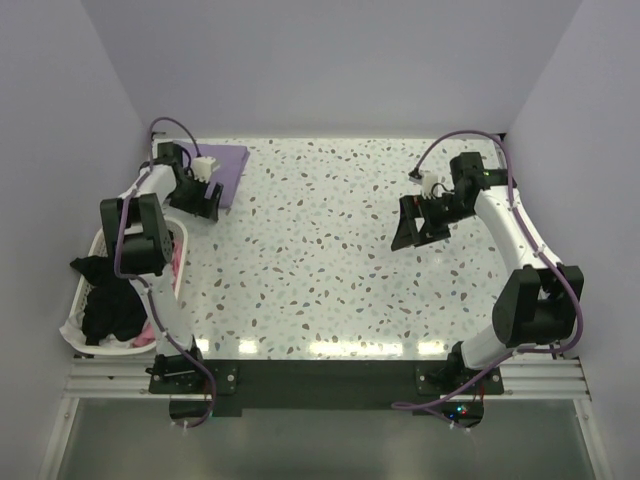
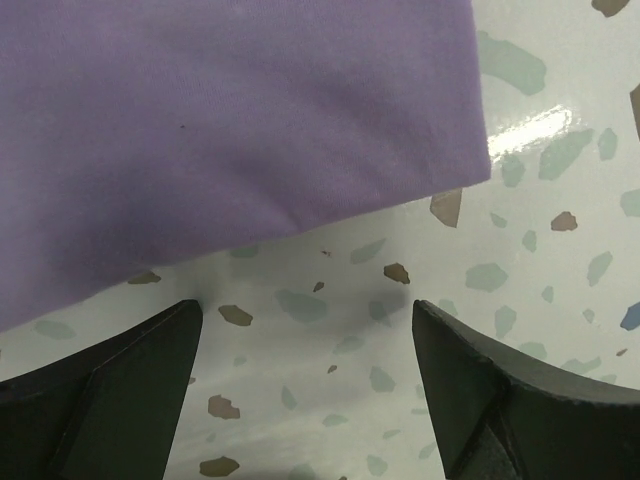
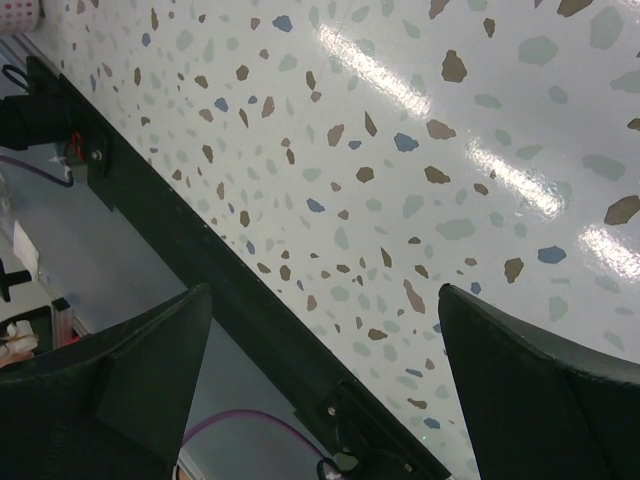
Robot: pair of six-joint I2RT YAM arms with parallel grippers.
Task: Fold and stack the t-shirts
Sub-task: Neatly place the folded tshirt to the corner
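Observation:
A folded lilac-purple t-shirt (image 1: 229, 170) lies at the table's far left corner. In the left wrist view it (image 2: 220, 120) fills the upper part, its edge just ahead of the fingers. My left gripper (image 1: 205, 203) is open and empty, close above the table beside the shirt's near edge (image 2: 305, 305). My right gripper (image 1: 412, 228) is open and empty, held above the table's right half (image 3: 325, 290). A black t-shirt (image 1: 108, 300) and some pink cloth (image 1: 178, 255) lie in the white laundry basket (image 1: 72, 330) at the left.
The speckled table (image 1: 330, 250) stretches between the arms. The black front rail (image 3: 180, 230) with purple cable shows in the right wrist view. Lilac walls close in the back and both sides.

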